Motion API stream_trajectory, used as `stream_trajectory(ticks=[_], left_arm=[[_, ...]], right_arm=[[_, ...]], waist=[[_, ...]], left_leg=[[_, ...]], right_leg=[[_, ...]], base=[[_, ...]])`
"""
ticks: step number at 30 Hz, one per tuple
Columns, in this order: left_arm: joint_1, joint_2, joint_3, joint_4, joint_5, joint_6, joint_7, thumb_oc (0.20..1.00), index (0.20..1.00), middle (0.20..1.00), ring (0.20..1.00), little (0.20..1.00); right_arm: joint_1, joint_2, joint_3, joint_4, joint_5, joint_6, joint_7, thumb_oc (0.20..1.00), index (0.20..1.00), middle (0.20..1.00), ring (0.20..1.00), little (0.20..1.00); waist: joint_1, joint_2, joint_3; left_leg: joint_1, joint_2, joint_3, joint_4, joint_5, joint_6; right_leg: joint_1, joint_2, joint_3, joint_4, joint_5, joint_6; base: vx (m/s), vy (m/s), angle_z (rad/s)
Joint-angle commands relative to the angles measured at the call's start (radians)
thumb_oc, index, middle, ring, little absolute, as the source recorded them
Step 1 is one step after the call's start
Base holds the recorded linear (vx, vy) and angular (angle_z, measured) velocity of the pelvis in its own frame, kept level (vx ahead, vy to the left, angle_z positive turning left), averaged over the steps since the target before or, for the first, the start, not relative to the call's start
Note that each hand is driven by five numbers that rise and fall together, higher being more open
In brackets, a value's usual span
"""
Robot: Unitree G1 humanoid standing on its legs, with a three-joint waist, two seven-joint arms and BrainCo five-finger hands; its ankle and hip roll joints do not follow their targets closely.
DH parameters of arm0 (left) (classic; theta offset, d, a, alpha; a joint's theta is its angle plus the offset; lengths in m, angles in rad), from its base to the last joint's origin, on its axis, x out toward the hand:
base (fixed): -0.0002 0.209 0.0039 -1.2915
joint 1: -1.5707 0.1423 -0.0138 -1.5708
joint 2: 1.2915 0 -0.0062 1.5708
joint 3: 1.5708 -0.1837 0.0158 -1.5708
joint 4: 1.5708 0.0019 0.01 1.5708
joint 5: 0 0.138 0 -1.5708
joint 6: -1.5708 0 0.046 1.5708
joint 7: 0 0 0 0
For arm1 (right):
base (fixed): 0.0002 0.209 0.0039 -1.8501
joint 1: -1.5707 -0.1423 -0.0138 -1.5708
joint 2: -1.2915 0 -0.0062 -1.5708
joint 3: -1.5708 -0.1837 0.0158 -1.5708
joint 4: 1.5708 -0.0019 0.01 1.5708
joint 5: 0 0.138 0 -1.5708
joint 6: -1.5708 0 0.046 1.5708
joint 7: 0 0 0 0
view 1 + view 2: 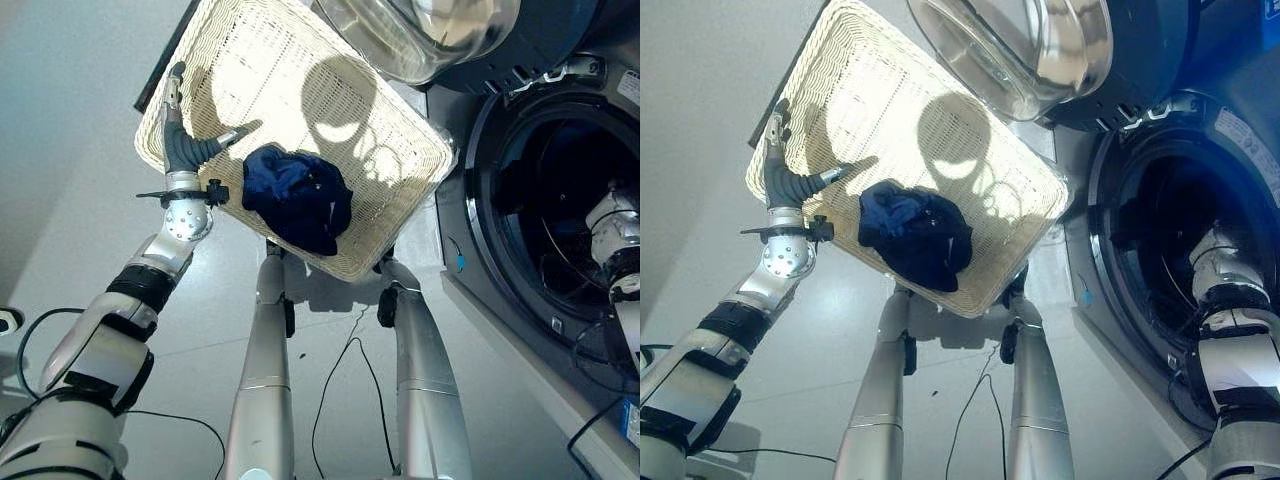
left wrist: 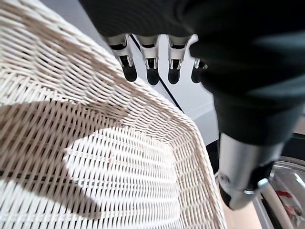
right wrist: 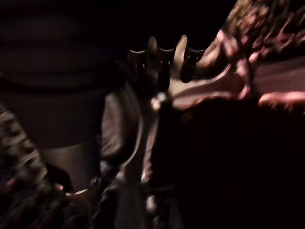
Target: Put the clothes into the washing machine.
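- The washing machine (image 1: 560, 200) stands open, its glass door (image 1: 420, 35) swung over the basket's far corner.
- The white wicker basket (image 1: 300, 60) holds the dark blue clothes (image 1: 298, 198) by its near edge.
- The left hand (image 1: 185, 145), fingers straight, hovers above the basket's left rim, just beside the clothes.
- The right hand (image 3: 162, 59) is inside the drum; its grip cannot be told.

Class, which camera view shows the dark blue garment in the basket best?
The left eye view: the dark blue garment lies whole and unblocked in the white wicker basket. The right eye view shows it similarly. The left wrist view shows basket weave; the right wrist view shows the dark drum.
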Motion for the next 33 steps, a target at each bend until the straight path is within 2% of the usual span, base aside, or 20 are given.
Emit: stream_trajectory(ticks=[1, 9, 15, 26, 33], left_arm=[[-0.022, -0.057, 0.076, 0.016, -0.010, -0.041, 0.063, 1.000, 1.000, 1.000, 1.000, 1.000], [0.026, -0.092, 0.143, -0.004, 0.022, -0.068, 0.154, 1.000, 1.000, 1.000, 1.000, 1.000], [0.061, -0.113, 0.203, -0.015, 0.014, -0.087, 0.194, 1.000, 1.000, 1.000, 1.000, 1.000], [0.102, -0.145, 0.267, -0.018, 0.038, -0.099, 0.250, 1.000, 1.000, 1.000, 1.000, 1.000], [0.127, -0.161, 0.298, -0.027, 0.075, -0.088, 0.302, 1.000, 1.000, 1.000, 1.000, 1.000]], right_arm=[[0.034, -0.049, 0.026, -0.058, -0.092, -0.073, -0.028, 1.000, 1.000, 1.000, 1.000, 1.000], [0.158, 0.060, 0.016, -0.241, -0.255, -0.096, -0.101, 1.000, 1.000, 1.000, 1.000, 1.000], [0.249, 0.131, 0.029, -0.377, -0.320, -0.078, -0.055, 1.000, 1.000, 1.000, 1.000, 1.000], [0.362, 0.237, 0.052, -0.518, -0.384, -0.098, 0.010, 1.000, 1.000, 1.000, 1.000, 1.000], [0.430, 0.277, 0.070, -0.646, -0.525, -0.121, 0.036, 1.000, 1.000, 1.000, 1.000, 1.000]], waist=[[-0.034, 0.014, -0.024], [-0.041, 0.023, -0.024], [-0.052, 0.025, -0.024], [-0.068, 0.027, -0.024], [-0.080, 0.029, -0.024]], left_leg=[[-0.015, -0.082, 0.051, 0.133, -0.145, 0.048], [-0.012, -0.078, 0.062, 0.127, -0.154, 0.046], [-0.019, -0.072, 0.073, 0.124, -0.149, 0.042], [-0.024, -0.066, 0.088, 0.124, -0.136, 0.038], [-0.026, -0.060, 0.098, 0.121, -0.130, 0.037]], right_leg=[[0.086, 0.045, -0.054, -0.282, 0.204, 0.081], [0.078, 0.048, -0.044, -0.272, 0.188, 0.079], [0.064, 0.052, -0.034, -0.258, 0.177, 0.073], [0.056, 0.060, -0.018, -0.246, 0.168, 0.064], [0.053, 0.065, -0.010, -0.243, 0.164, 0.061]], base=[[-0.01, 0.030, 0.04], [-0.01, 0.021, 0.01], [0.00, 0.014, 0.00], [0.00, 0.025, -0.01], [0.00, 0.030, -0.04]])
